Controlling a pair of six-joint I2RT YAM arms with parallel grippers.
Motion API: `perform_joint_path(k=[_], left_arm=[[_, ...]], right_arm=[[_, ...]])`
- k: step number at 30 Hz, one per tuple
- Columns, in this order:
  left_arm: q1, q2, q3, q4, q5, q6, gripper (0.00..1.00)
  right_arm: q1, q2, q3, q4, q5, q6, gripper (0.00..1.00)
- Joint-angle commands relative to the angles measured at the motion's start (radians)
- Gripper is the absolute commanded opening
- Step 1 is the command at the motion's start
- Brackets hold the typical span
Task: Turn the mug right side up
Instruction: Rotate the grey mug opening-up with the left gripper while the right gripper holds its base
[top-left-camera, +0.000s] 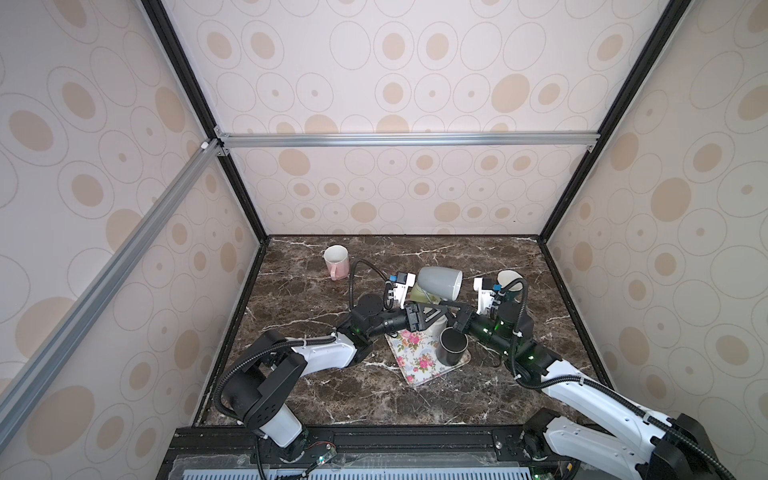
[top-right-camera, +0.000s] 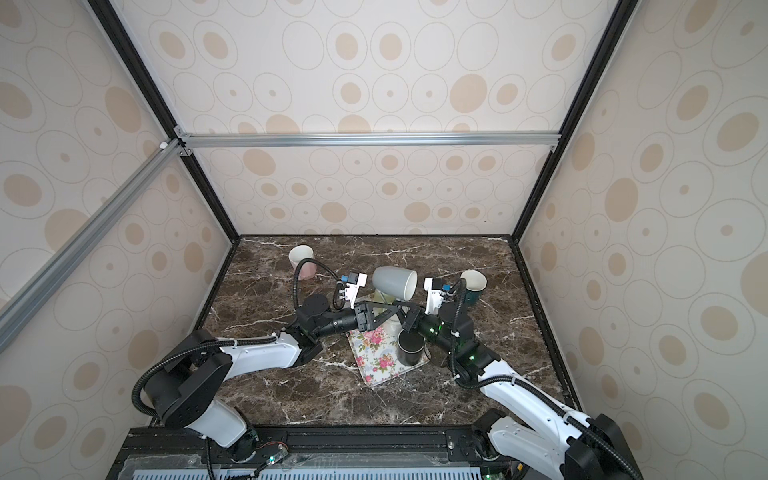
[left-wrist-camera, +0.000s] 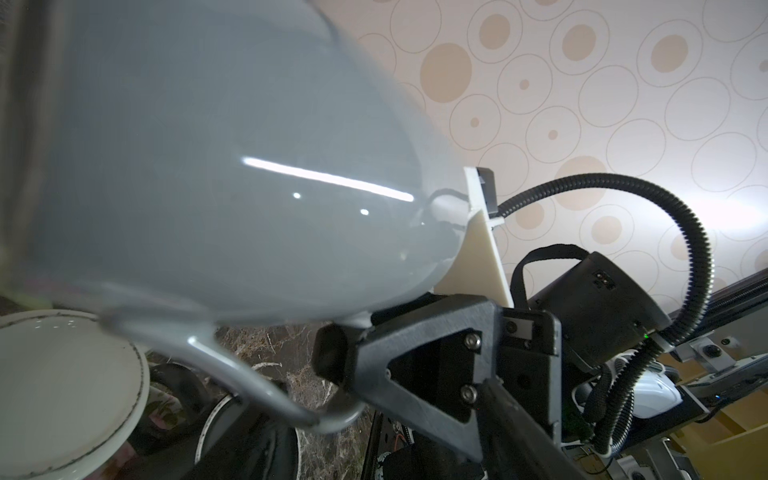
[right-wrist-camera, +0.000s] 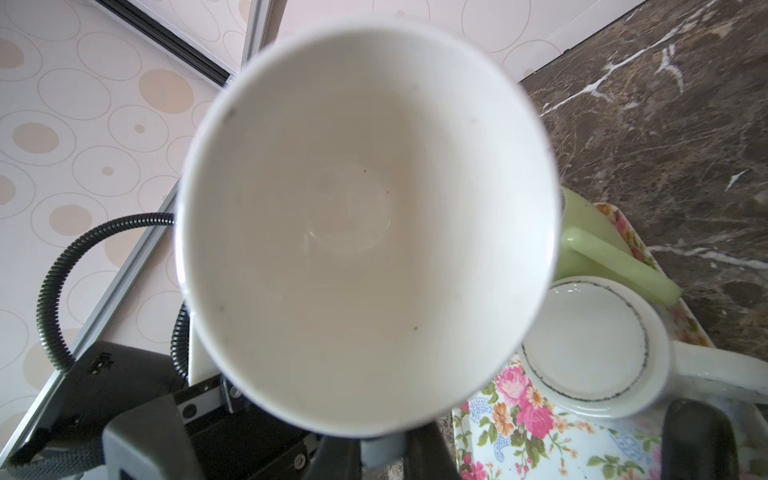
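Note:
The grey mug (top-left-camera: 440, 282) with a white inside hangs on its side above the floral tray (top-left-camera: 415, 361), its mouth facing right in both top views. In the right wrist view the mouth (right-wrist-camera: 365, 224) fills the picture. My right gripper (right-wrist-camera: 382, 453) is shut on the mug's handle, whose grey stub shows between the dark fingers. My left gripper (top-left-camera: 432, 313) stands open right beside the right one, under the mug body, holding nothing. In the left wrist view the mug's grey wall (left-wrist-camera: 208, 166) and looped handle (left-wrist-camera: 266, 378) are very close.
On the tray stand an upright black mug (top-left-camera: 452, 347), a white mug (right-wrist-camera: 590, 345) bottom up and a green mug (right-wrist-camera: 598, 249). A pink mug (top-left-camera: 336, 259) stands at the back left. A dark mug (top-left-camera: 510, 284) stands behind the right wrist. Walls enclose three sides.

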Motion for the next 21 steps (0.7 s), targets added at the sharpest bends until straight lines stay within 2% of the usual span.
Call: perform_joint_path(k=[1, 4, 11, 21], left_arm=[[-0.007, 0.009, 0.036, 0.072, 0.026, -0.012, 0.76], [-0.006, 0.015, 0.036, 0.078, 0.026, -0.015, 0.8], [-0.006, 0.02, 0.036, 0.078, 0.024, -0.015, 0.98], [-0.006, 0.015, 0.034, 0.058, 0.017, 0.0, 0.98]], right_arm=[[0.002, -0.021, -0.005, 0.054, 0.04, 0.007, 0.0], [0.002, -0.024, -0.001, 0.039, 0.048, 0.003, 0.0], [0.003, -0.043, -0.006, 0.023, 0.062, -0.005, 0.0], [0.002, -0.084, -0.012, -0.025, 0.094, -0.026, 0.0]])
